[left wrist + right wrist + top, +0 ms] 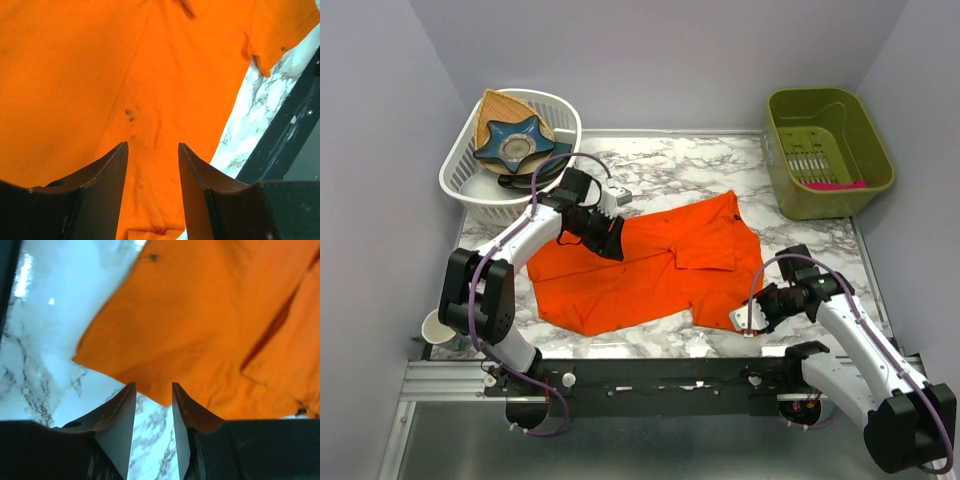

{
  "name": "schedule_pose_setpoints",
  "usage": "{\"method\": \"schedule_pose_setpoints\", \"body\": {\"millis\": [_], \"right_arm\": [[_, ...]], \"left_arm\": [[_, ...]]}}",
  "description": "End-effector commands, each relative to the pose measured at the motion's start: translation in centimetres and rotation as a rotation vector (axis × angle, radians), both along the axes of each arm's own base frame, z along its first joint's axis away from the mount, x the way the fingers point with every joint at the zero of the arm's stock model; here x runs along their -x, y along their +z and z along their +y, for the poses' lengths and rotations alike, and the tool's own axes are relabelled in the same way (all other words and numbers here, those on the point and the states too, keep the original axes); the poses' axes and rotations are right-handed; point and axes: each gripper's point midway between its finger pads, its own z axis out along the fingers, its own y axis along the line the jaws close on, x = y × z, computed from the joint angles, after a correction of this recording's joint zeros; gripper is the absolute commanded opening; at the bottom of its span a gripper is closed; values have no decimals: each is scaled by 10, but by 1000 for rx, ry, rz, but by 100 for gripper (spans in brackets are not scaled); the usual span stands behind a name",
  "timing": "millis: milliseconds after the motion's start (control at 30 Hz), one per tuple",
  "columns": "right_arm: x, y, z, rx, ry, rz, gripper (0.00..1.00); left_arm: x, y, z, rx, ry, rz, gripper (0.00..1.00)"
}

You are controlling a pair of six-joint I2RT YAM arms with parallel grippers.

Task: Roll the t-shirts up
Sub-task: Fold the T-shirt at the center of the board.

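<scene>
t-shirt [640, 270] lay rumpled mid-counter [660, 165]; left gripper [152, 145] over its far-left part, right gripper [154, 385] at its near-right hem, both with jaws spread and empty; risk: uneven pinches might grab one layer only, skewing the roll.

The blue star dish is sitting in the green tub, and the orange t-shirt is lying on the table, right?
Not quite. The blue star dish sits in the white basket at the far left, not in the green tub, which is at the far right. The top external view shows it. The orange t-shirt is indeed lying on the table.
</scene>
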Motion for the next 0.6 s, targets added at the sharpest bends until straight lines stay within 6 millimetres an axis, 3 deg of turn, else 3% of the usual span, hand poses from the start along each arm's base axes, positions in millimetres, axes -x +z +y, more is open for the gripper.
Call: {"method": "schedule_pose_setpoints", "body": {"millis": [0, 200, 367, 567], "right_arm": [[17, -13, 12, -10, 261, 11, 41], [36, -23, 5, 37, 376, 104, 41], [65, -29, -11, 109, 468, 205, 41], [52, -45, -11, 125, 463, 108, 42]], "left_arm": [[-6, -3, 17, -77, -4, -33, 53], [-10, -10, 45, -133, 41, -36, 53], [-22, -11, 65, -154, 97, -41, 53], [-28, -8, 78, -148, 146, -46, 53]]}}
